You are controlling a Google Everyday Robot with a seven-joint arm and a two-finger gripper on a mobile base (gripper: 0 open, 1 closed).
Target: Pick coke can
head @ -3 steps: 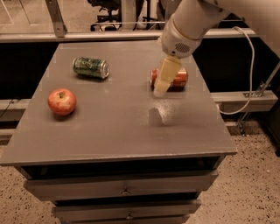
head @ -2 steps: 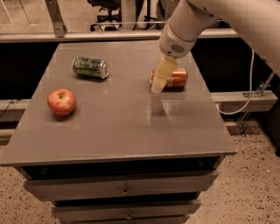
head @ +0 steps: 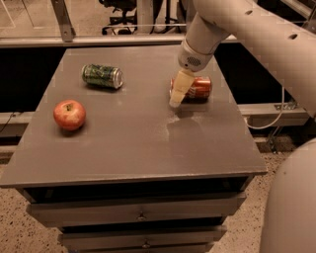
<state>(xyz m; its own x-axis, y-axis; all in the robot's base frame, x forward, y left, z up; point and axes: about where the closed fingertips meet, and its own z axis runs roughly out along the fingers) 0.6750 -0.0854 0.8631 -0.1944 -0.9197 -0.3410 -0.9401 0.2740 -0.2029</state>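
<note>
**A:** Where is the gripper?

**B:** The gripper (head: 176,99) hangs low over the right rear part of the worktop (head: 148,148). Its cream tip points down, close to the surface. It comes off the end of the pale arm (head: 237,24), which slants in from the upper right.

**A:** Spread or pressed together?

**B:** I cannot tell. From this angle it reads as one cream shape.

**A:** And the coke can?

**B:** The coke can (head: 197,89) lies on its side directly behind the gripper and extends to camera-right of it. The gripper crosses in front of the can's left end and hides it. I cannot tell whether the two touch.

**A:** What is next out from the gripper?

**B:** A green can (head: 102,76) lies on its side to camera-left of the gripper and slightly farther back, well apart from it.

**A:** Anything farther out?

**B:** A red apple (head: 69,114) sits upright farther to camera-left, nearer the camera than the gripper and close to the worktop's left edge.

**A:** And beyond the worktop?

**B:** Below the gripper, under the front edge, are drawers (head: 138,212) with small knobs. Far behind it, an office chair base (head: 118,7) stands on the floor.
</note>
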